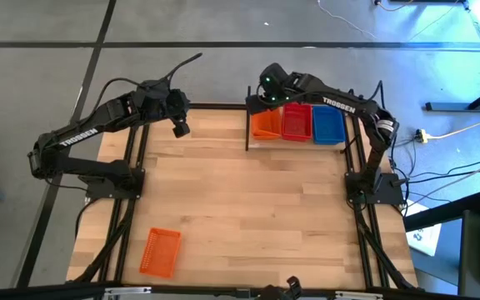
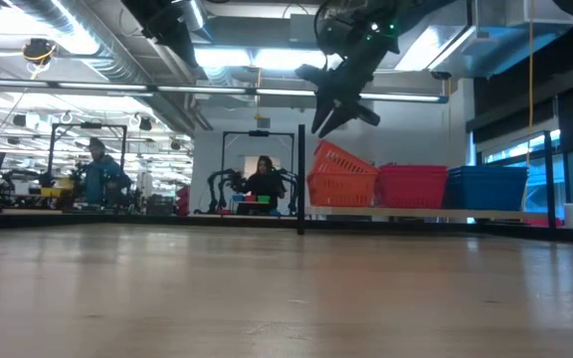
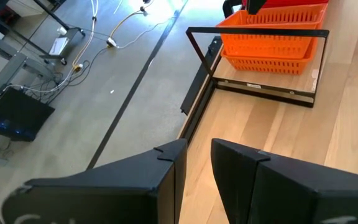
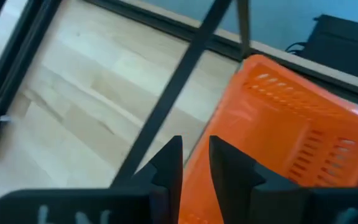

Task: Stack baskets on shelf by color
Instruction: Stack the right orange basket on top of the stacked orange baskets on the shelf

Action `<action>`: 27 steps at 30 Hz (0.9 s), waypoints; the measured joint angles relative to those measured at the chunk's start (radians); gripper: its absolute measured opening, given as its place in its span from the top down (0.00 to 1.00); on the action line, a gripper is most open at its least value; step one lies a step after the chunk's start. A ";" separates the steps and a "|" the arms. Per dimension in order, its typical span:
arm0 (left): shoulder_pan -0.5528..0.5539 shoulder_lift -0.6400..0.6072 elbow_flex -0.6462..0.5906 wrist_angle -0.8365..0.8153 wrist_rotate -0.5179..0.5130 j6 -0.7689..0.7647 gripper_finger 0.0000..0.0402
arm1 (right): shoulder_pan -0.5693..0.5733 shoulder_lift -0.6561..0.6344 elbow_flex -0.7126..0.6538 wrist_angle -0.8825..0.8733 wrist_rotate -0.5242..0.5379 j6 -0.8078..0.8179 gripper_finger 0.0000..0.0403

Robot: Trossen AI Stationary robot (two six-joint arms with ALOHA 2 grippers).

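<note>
The shelf [image 1: 248, 125] stands at the table's far right and carries three stacks: orange baskets [image 1: 266, 125], red baskets [image 1: 295, 122] and blue baskets [image 1: 328, 125]. In the low view the top orange basket [image 2: 338, 157] sits tilted on the orange ones below it. My right gripper [image 2: 321, 124] hovers just above that stack's left end, slightly open, fingers pointing down; the orange basket [image 4: 291, 143] fills its wrist view. One more orange basket [image 1: 160, 252] lies flat near the table's near left corner. My left gripper [image 1: 179, 127] waits slightly open over the far left of the table.
Black frame rails run along the table's left [image 1: 132, 167] and right [image 1: 357, 167] sides, by the arm bases. The wide middle of the tabletop [image 1: 248, 200] is bare wood. People sit at other stations in the room beyond the far edge [image 2: 264, 184].
</note>
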 joint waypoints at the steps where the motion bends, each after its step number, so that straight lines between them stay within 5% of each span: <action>1: 0.000 0.000 0.000 0.000 0.000 0.000 0.83 | 0.003 0.004 0.000 0.008 -0.009 0.000 0.81; 27: 0.000 0.000 0.000 -0.002 0.000 -0.004 0.83 | 0.006 0.050 0.046 -0.055 -0.037 -0.033 0.81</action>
